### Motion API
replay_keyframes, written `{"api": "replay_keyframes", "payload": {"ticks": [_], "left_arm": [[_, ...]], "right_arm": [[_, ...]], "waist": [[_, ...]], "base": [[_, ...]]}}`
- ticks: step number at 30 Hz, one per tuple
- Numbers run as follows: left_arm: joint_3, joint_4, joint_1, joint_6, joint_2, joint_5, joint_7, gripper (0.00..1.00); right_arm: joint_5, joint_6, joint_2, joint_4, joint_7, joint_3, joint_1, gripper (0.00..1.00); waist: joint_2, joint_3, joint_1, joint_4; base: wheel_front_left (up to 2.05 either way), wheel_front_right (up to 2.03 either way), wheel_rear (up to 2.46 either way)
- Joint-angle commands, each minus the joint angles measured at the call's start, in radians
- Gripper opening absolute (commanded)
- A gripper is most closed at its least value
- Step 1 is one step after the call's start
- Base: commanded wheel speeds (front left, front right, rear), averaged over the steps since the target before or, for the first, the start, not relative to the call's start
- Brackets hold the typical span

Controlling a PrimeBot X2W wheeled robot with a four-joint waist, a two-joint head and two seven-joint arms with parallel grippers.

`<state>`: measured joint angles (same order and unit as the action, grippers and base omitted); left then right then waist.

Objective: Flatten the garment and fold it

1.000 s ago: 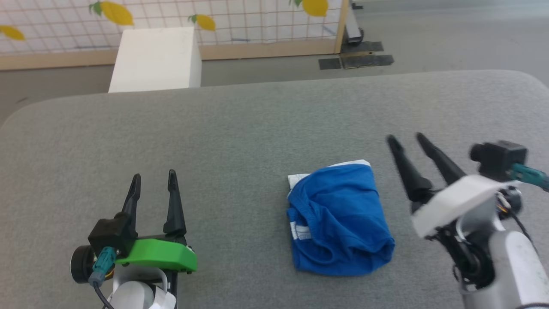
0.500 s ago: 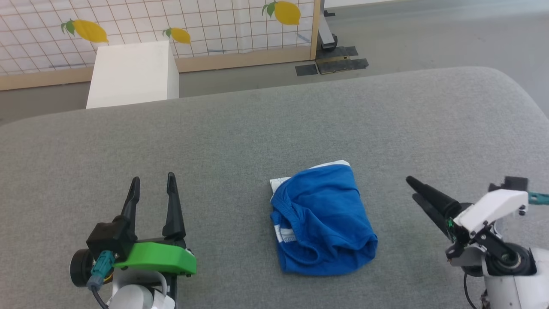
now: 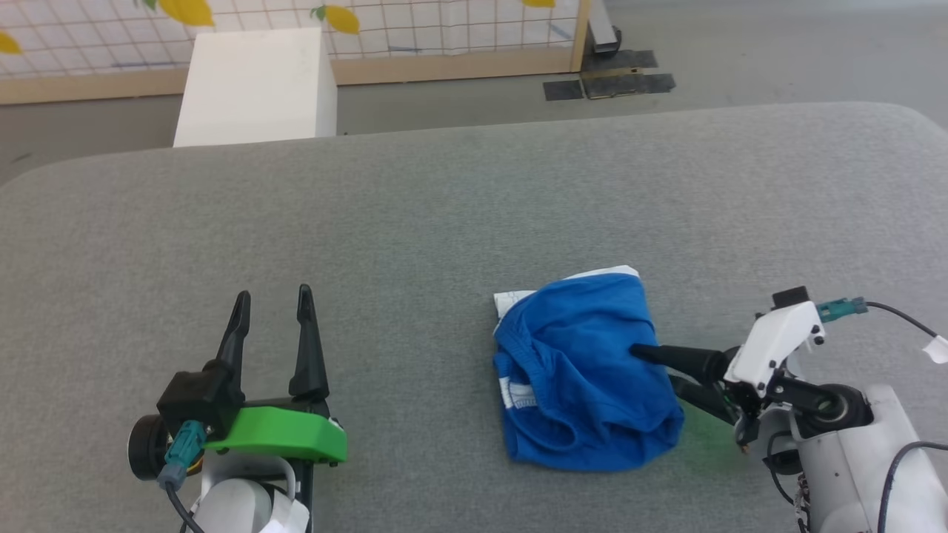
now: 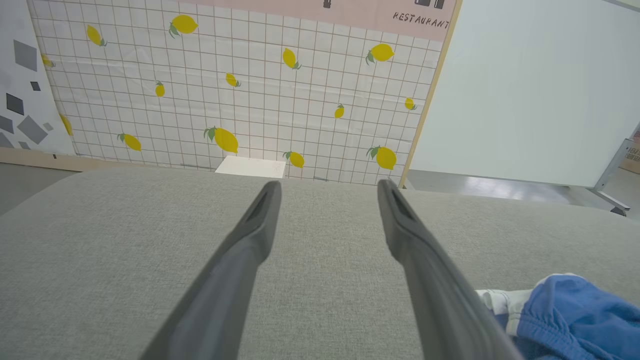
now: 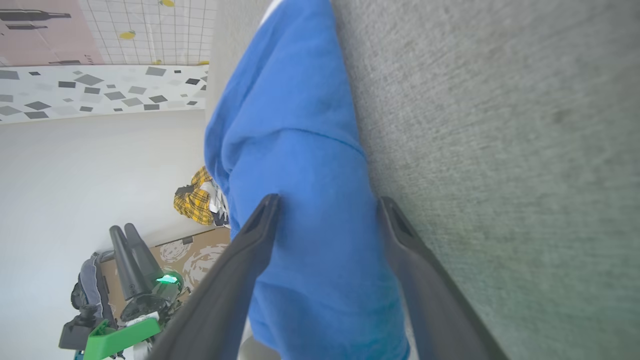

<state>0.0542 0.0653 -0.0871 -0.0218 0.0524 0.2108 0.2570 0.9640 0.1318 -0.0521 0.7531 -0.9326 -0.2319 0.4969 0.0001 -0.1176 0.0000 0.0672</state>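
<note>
The garment (image 3: 585, 377) lies bunched in a rough blue heap on the grey surface (image 3: 415, 215), right of centre, with a white strip showing at its far edge. The right tool (image 5: 327, 200) sits low at the heap's right side. Its jaws are wide, not clamped, one finger over the cloth and the other along its edge. The left tool (image 3: 273, 295) is well apart to the left, jaws wide and empty.
</note>
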Motion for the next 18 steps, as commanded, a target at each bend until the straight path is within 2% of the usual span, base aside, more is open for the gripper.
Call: {"api": "replay_keyframes", "payload": {"ticks": [1,6,10,11,15,18], "left_arm": [[0.003,0.002,-0.016,-0.006,-0.002,-0.002,0.005,1.0],[0.0,0.002,-0.015,-0.01,-0.002,-0.001,0.005,1.0],[-0.005,0.001,-0.012,-0.01,-0.002,-0.002,0.005,1.0],[-0.006,-0.001,-0.01,-0.012,-0.002,-0.002,0.005,1.0],[-0.009,-0.007,-0.003,-0.018,-0.002,-0.003,0.005,1.0],[-0.011,-0.014,-0.002,-0.021,-0.002,-0.003,0.005,1.0]], "right_arm": [[0.001,-0.001,0.002,0.008,-0.005,0.016,0.018,1.0],[0.028,-0.001,0.002,0.008,-0.001,0.097,0.019,1.0],[0.004,-0.001,0.002,-0.024,0.038,0.158,0.021,0.06],[-0.02,-0.001,0.002,-0.042,0.052,0.177,0.02,0.0],[-0.124,-0.001,-0.001,-0.126,0.074,0.26,0.017,0.0],[-0.215,-0.001,-0.03,-0.203,0.07,0.345,0.024,0.0]], "waist": [[-0.0001,-0.013,0.0,-0.023],[-0.0001,-0.015,0.0,-0.041],[-0.0001,-0.013,0.0,-0.044],[-0.0001,-0.012,0.0,-0.042],[-0.0001,-0.012,0.0,-0.019],[-0.0001,-0.018,0.0,0.015]], "base": [[0.0,0.0,0.0],[0.0,0.0,0.0],[0.0,0.0,0.0],[0.0,0.0,0.0],[0.0,0.0,0.0],[0.0,0.0,0.0]]}}
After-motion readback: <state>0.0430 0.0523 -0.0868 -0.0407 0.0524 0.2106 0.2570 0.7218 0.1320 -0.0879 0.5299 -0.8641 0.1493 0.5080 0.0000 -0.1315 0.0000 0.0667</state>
